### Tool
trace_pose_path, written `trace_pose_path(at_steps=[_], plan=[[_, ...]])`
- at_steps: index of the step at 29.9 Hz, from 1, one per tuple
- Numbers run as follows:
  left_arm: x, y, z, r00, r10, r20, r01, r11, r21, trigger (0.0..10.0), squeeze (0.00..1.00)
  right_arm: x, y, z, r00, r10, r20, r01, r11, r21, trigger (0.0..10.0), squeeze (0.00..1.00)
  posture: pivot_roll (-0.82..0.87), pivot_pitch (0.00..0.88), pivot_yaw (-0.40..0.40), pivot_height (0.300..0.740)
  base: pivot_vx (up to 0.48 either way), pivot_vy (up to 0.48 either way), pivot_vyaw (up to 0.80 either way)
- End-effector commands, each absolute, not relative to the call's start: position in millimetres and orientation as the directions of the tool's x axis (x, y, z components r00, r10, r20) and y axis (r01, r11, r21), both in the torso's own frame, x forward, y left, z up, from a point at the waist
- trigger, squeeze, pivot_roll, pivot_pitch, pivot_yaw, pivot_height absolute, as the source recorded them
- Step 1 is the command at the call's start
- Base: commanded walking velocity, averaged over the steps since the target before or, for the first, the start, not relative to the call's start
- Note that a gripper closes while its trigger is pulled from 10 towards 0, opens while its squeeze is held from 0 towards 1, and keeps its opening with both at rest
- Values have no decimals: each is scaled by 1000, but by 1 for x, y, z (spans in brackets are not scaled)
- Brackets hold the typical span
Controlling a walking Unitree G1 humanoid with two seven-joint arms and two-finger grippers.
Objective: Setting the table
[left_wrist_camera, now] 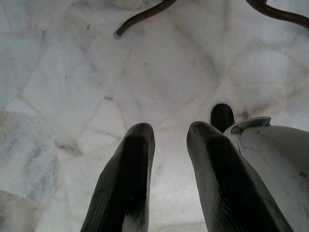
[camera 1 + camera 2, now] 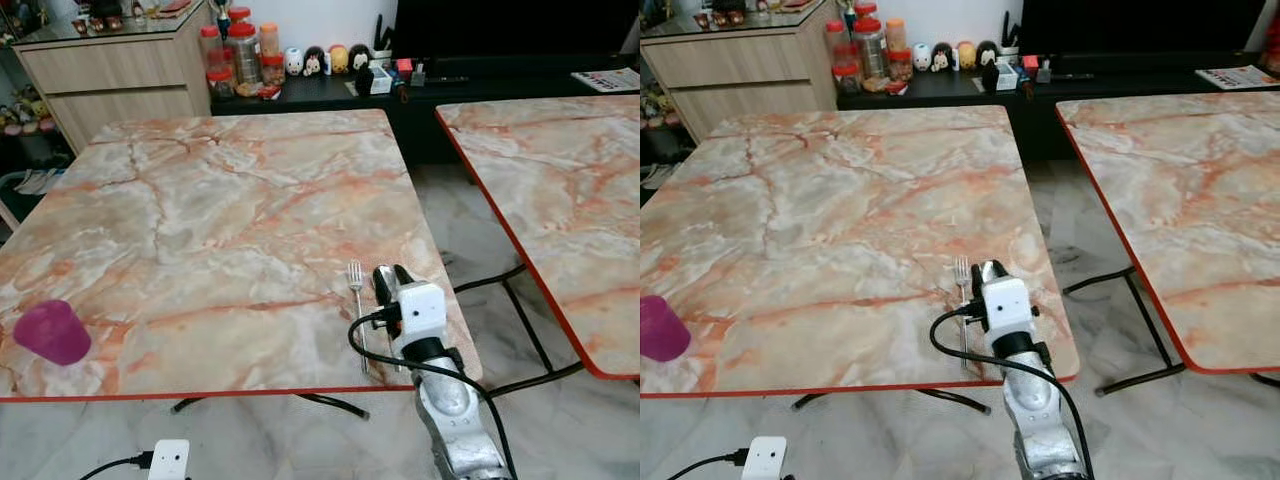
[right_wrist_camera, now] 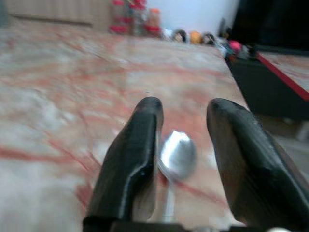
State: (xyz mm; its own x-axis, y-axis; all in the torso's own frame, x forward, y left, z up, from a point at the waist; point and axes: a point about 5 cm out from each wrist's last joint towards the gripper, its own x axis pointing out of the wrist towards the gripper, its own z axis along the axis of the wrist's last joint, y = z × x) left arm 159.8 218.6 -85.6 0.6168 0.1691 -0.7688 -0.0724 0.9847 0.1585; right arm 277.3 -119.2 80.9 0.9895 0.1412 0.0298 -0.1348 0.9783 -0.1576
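On the marble table (image 2: 220, 220), a silver fork (image 2: 356, 300) lies near the front right corner, tines pointing away from me. Just to its right my right gripper (image 2: 390, 278) hovers low over the table, open. In the right wrist view a silver spoon (image 3: 177, 153) lies on the marble between the two black fingers (image 3: 137, 154), which do not close on it. A purple cup (image 2: 52, 332) lies on its side at the table's front left. My left gripper (image 1: 171, 130) hangs idle over the floor, fingers apart and empty.
A second marble table (image 2: 560, 180) stands to the right across a gap of tiled floor (image 2: 480, 250). Behind are a wooden sideboard (image 2: 110, 70), several jars (image 2: 240, 55) and a low black cabinet (image 2: 470, 85). Black table legs (image 1: 145, 17) cross the floor below.
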Motion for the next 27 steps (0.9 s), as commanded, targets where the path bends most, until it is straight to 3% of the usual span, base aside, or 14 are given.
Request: trace_pose_path(at_steps=[1, 8, 9, 22, 27], plan=[[155, 220, -87, 600, 160, -784, -53, 986, 161, 10000, 0, 275, -127, 80, 996, 90, -3, -89, 981, -171, 10000, 1000, -6, 80, 56, 740, 0, 0, 0], [158, 219, -87, 601, 150, -785, -37, 986, 160, 10000, 0, 276, -135, 72, 997, 39, -65, -48, 989, -142, 10000, 1000, -14, 78, 59, 740, 0, 0, 0], [158, 219, -87, 601, 150, -785, -36, 986, 161, 10000, 0, 277, -133, 73, 997, 45, -65, -55, 987, -148, 10000, 0, -14, 78, 59, 740, 0, 0, 0], [159, 215, -87, 602, 142, -786, -32, 988, 154, 10000, 0, 301, -108, 87, 992, 105, -69, -110, 991, -72, 10000, 0, -5, 67, 52, 740, 0, 0, 0], [159, 214, -88, 600, 141, -788, -31, 988, 153, 10000, 0, 305, -104, 79, 984, 98, -151, -116, 987, -114, 10000, 0, -3, 64, 51, 740, 0, 0, 0]])
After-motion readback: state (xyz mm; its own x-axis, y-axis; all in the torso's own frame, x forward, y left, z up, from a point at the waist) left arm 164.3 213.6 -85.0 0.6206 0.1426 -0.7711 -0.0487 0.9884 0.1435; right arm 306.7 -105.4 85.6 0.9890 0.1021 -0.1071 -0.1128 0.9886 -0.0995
